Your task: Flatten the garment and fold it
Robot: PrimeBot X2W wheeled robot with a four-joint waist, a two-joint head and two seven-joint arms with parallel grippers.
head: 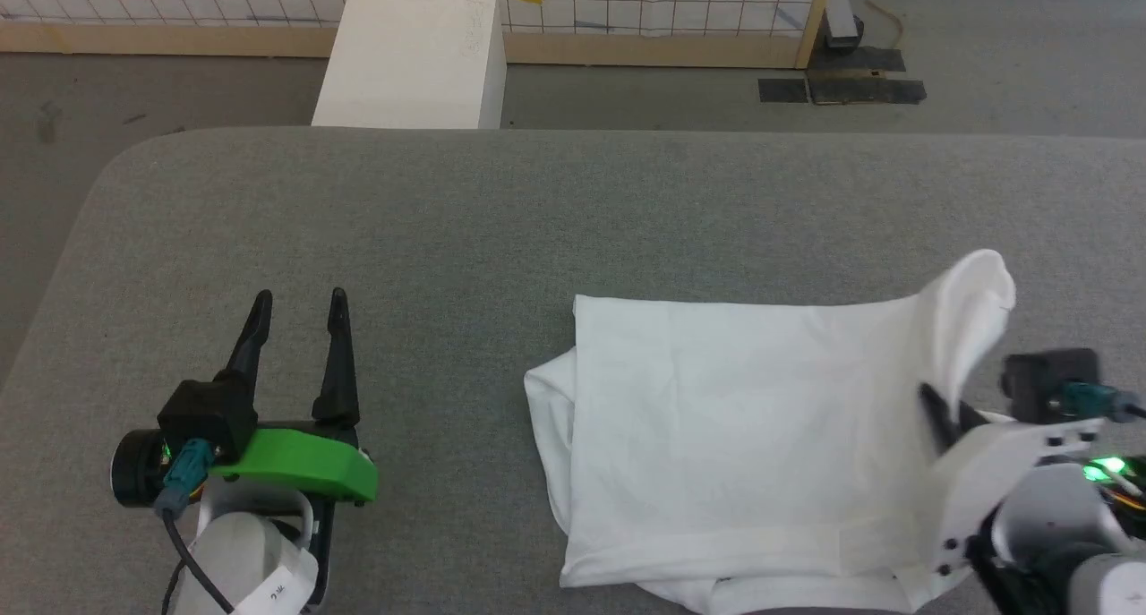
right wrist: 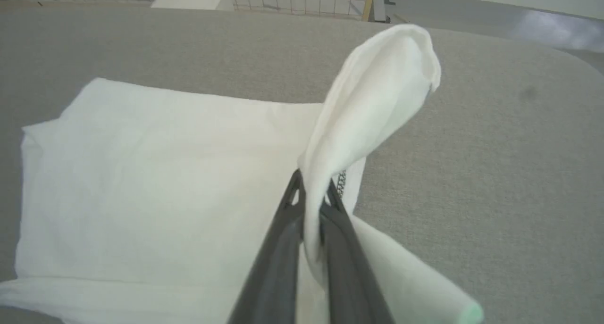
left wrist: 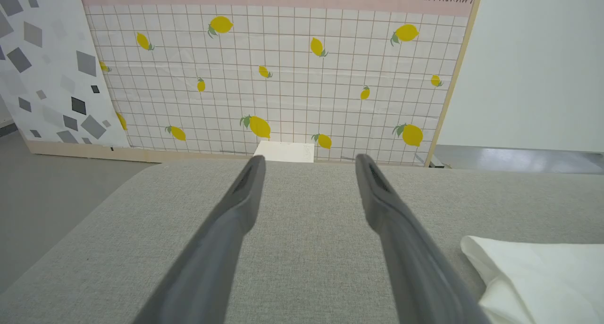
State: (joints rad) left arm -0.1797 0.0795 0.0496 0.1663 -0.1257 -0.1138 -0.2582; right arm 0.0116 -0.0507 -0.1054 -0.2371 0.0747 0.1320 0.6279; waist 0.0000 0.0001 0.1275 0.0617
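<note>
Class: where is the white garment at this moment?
In the head view the garment lies on the grey table's right side, its right edge pinched up by the right gripper.

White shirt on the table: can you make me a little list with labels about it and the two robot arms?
garment: white shirt, partly folded, lying on the grey table
lifted part: right edge raised in a flap
right end effector: shut on the flap
left end effector: open, empty, apart from the shirt
behind table: white box, lemon-patterned panel
</note>
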